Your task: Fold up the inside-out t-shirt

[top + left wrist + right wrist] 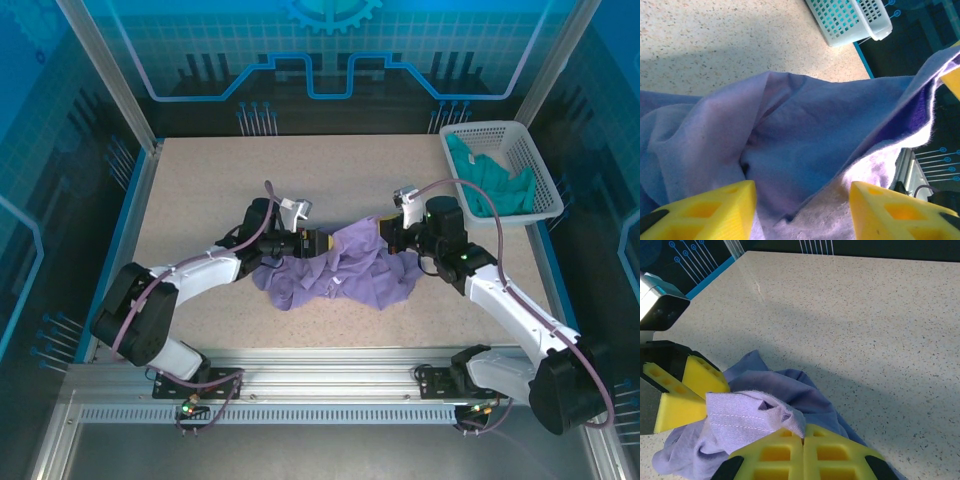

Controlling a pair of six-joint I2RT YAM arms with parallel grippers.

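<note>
The inside-out t-shirt lies bunched in a wrinkled lavender heap at the middle of the table, one part pulled up between the two arms. My left gripper is at the heap's upper left; in the left wrist view its yellow fingers stand well apart, open, with folds of the t-shirt lying loose between them. My right gripper is shut on a stitched edge of the t-shirt, the fabric pinched where the two pads meet at the right gripper.
A white basket at the back right corner holds a teal garment. The speckled tabletop is bare behind the heap. The left gripper's yellow fingers sit close beside my right gripper.
</note>
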